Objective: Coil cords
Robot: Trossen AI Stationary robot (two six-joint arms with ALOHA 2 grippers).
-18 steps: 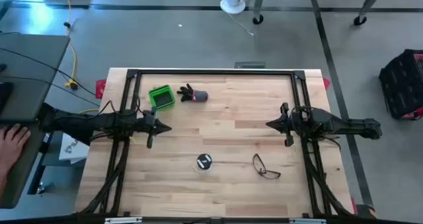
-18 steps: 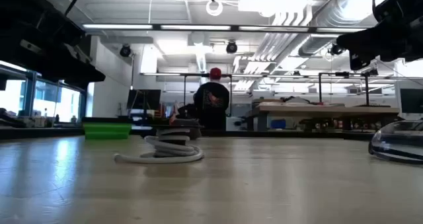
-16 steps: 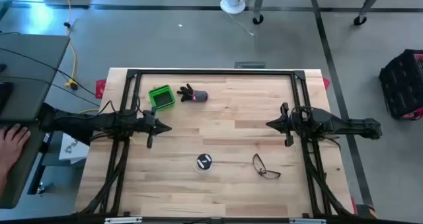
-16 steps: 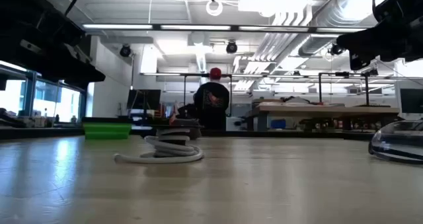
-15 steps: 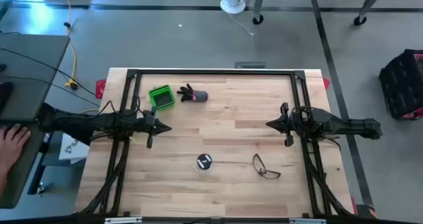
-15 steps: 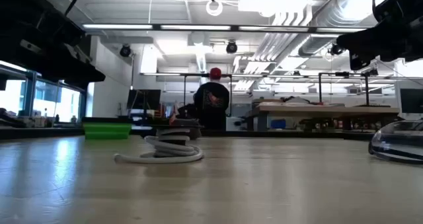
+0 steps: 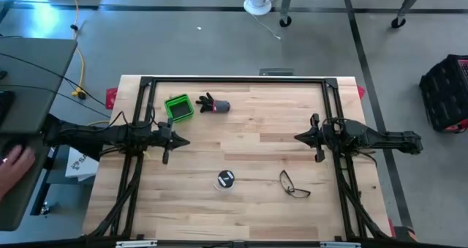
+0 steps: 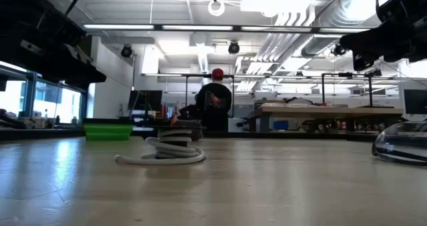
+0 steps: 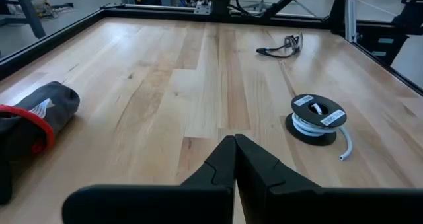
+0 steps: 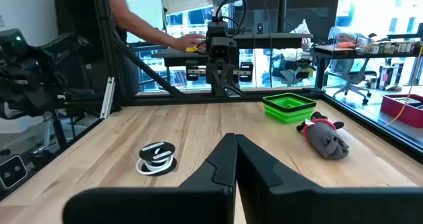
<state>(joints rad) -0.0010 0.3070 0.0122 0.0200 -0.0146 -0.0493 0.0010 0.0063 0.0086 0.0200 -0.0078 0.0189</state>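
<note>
Bare butcher-block wood covers most of the bench (image 7: 248,124), which is bounded by a black metal frame (image 7: 234,80) along its edges; a wide clear stretch of boards lies open between the two arms. Grey concrete floor surrounds the bench, and the low view looks across it into a bright workshop with ceiling ducts and lights.

On the high view's clock face, the small round black reel with a white mark (image 7: 225,179) sits near 6 o'clock, with the thin white cord (image 8: 160,158) wound in loops around and under it and a short free end sticking out onto the wood. A pair of dark-framed safety glasses (image 7: 294,184) lies just toward 3 o'clock from the reel. A green square tray (image 7: 178,107) and a grey-and-black work glove (image 7: 213,104) sit toward 11 o'clock.

The left end effector (image 7: 184,141) hangs at 9 o'clock with fingers pressed together, holding nothing, the reel well apart toward 5 o'clock from it. The right end effector (image 7: 298,137) hangs at 3 o'clock, likewise closed and empty, the reel toward 7 o'clock from it.

A person's hand (image 7: 16,162) rests beyond the bench's 9 o'clock edge.
</note>
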